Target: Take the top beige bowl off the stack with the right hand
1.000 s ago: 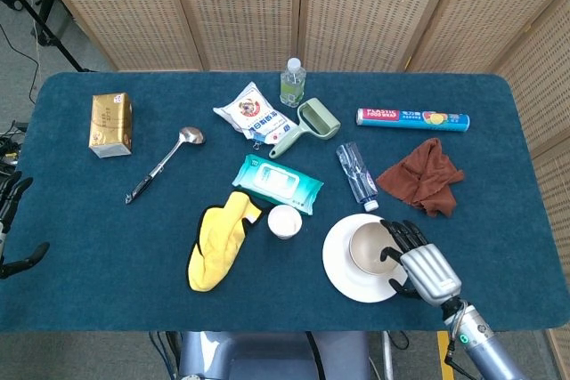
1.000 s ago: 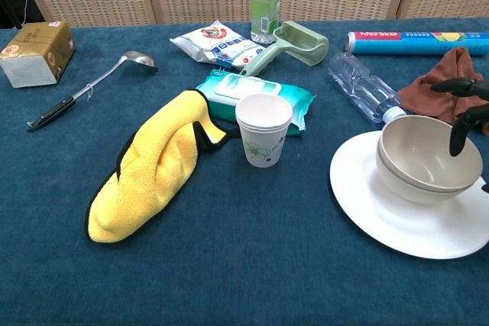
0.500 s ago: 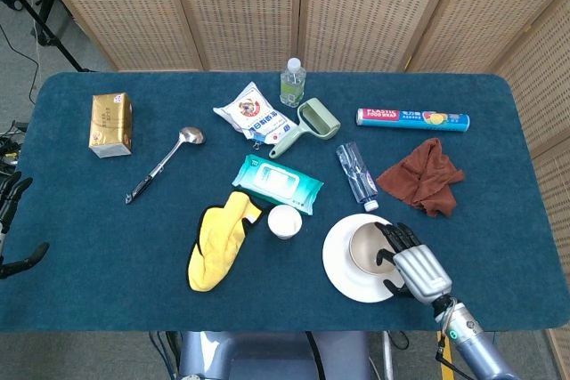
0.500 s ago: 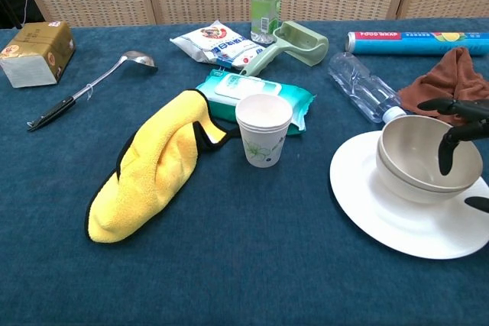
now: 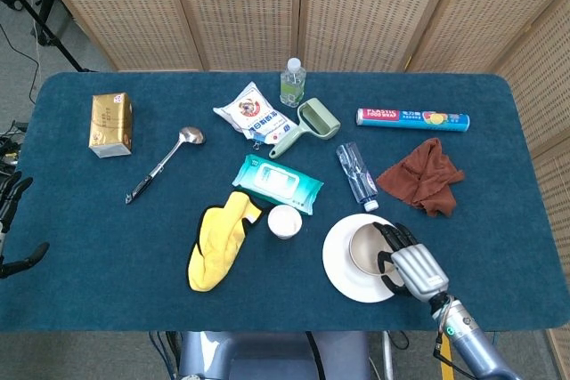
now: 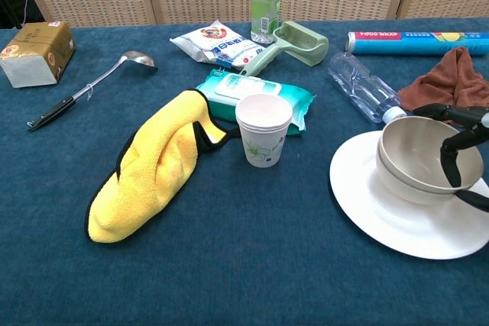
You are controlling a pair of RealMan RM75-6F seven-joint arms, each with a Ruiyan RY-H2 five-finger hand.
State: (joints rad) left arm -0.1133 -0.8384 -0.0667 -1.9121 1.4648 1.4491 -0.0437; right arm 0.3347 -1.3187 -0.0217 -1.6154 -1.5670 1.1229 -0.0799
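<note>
Two stacked beige bowls stand on a white plate [image 5: 341,278] near the table's front right. The top beige bowl [image 6: 416,152] still sits level in the lower bowl [image 6: 403,188]. My right hand [image 5: 411,270] is at the stack's right side. Its fingers [image 6: 445,166] hook over the top bowl's rim into the inside, and the thumb lies under the outer wall, so it pinches that rim. In the chest view only the dark fingers of the right hand [image 6: 461,150] show at the frame edge. My left hand [image 5: 11,229] hangs off the table's left edge, fingers apart and holding nothing.
A paper cup [image 6: 263,130] and a yellow cloth [image 6: 149,169] lie left of the plate. An empty clear bottle [image 6: 363,86] and a brown cloth [image 6: 452,75] lie just behind it. Wipes pack [image 5: 277,181], roller, ladle and food wrap box sit further back.
My right hand has moved down at the stack, its fingers dropping over the rim and closing. The top bowl has hardly moved. The left hand has not moved.
</note>
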